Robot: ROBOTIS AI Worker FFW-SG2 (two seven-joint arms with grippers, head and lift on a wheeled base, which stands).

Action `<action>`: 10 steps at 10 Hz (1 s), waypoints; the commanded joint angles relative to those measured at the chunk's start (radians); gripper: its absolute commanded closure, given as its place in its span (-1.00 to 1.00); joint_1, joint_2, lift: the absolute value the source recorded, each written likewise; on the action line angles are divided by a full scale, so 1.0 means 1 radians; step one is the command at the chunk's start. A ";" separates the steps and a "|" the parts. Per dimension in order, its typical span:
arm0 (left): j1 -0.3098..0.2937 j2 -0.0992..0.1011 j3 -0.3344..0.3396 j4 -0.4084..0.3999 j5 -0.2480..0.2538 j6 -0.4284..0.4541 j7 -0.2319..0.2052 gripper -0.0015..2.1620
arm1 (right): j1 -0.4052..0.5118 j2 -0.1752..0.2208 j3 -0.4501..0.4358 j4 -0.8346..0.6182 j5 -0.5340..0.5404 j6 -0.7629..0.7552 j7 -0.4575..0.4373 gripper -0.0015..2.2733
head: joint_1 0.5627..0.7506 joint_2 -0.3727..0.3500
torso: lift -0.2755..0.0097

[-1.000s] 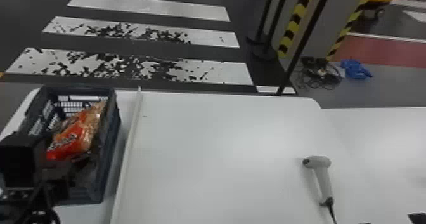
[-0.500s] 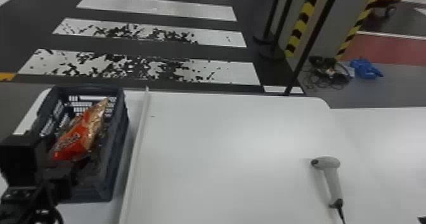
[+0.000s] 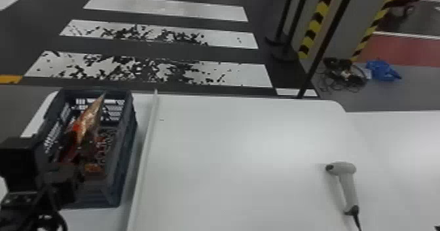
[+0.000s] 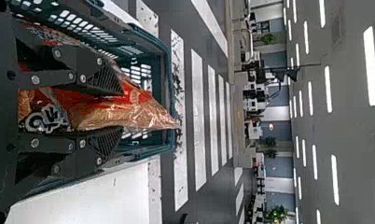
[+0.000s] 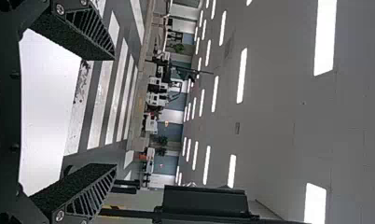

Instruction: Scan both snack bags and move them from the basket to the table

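Fingers (image 4: pixel 99 77) on the left gripper (image 4: pixel 121 111) are in around a snack bag (image 4: pixel 143 109), and imo they're pinching it; hard to say how firm that hold is from this angle though, since the left arm (image 3: pixel 23 168) covers that spot in the head view. The bag is inside the basket (image 3: pixel 128 148), tilted with one end pointing up toward the far rim; the other snack bag (image 3: pixel 100 147) lies lower down, right beside it. Looks like the step in hand is getting the first one out; I'd make sure both pads bite on packed bag and not just loose wrapper, then go straight up, slowly, so the second one doesn't get dragged along. Crinkly film probably slips if you yank it; squeeze too hard and you crush the chips. As for edges, the far rim is close to the bag's tip, so lift well over the wall before swinging right; the raised strip (image 3: pixel 144 158) next to the basket could snag a low corner too. Past that there's a big roomy stretch of table (image 3: pixel 245 148) before the scanner (image 3: pixel 348 181); right gripper (image 5: pixel 114 112) is holding nothing, fingers spread wide.
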State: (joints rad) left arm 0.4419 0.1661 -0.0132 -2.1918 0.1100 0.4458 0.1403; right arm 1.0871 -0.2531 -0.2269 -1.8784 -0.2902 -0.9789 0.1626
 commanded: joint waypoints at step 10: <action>0.063 0.018 -0.034 -0.203 -0.107 0.002 0.143 0.78 | -0.001 0.005 0.021 0.002 0.003 -0.040 -0.011 -0.90 | 0.41 -0.24 | 0.24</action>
State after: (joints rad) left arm 0.5044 0.1837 -0.0408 -2.3887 0.0051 0.4465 0.2839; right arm 1.0860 -0.2485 -0.2063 -1.8759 -0.2868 -1.0176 0.1521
